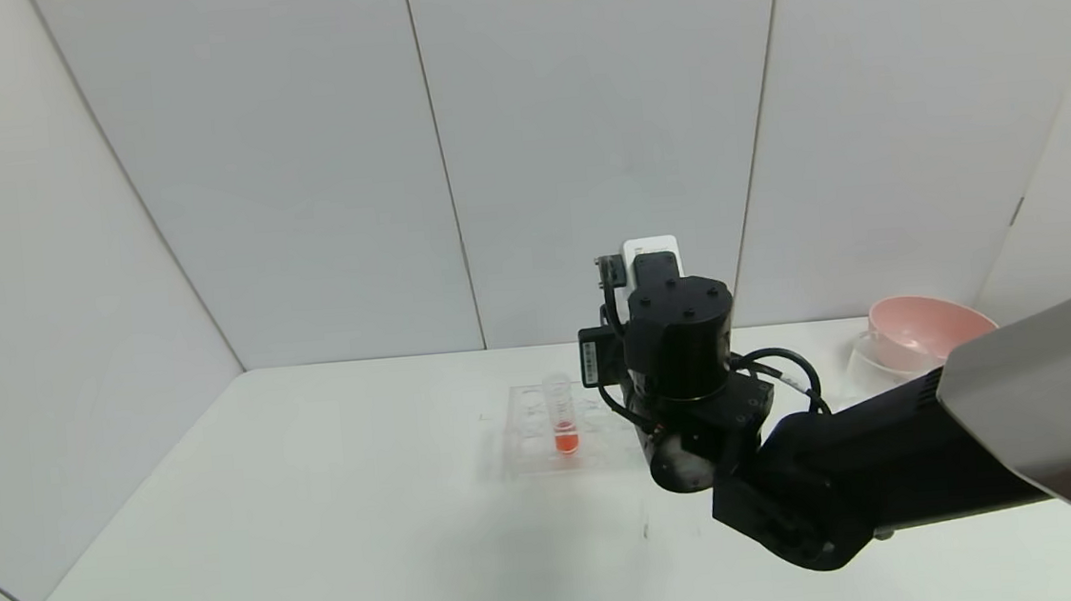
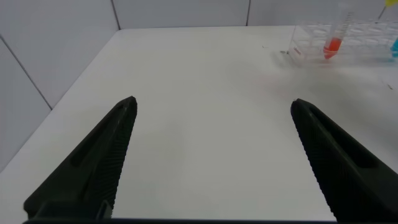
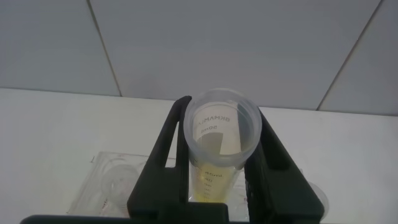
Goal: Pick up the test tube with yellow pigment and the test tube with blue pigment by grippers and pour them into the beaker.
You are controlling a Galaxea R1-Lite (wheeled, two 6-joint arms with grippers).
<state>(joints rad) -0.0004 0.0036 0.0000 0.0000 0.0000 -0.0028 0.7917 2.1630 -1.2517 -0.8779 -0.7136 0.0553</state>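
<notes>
My right gripper is shut on the test tube with yellow pigment, held upright between the black fingers, with yellow liquid in its lower part. In the head view the right wrist hangs over the right end of the clear tube rack and hides the tube. The test tube with blue pigment shows only as a cyan patch at the rack's end in the left wrist view. My left gripper is open and empty over bare table, out of the head view. I cannot clearly make out the beaker.
A tube with red-orange liquid stands in the rack, also in the left wrist view. A pink bowl sits at the back right with a clear vessel against it. White walls close the table's back and left.
</notes>
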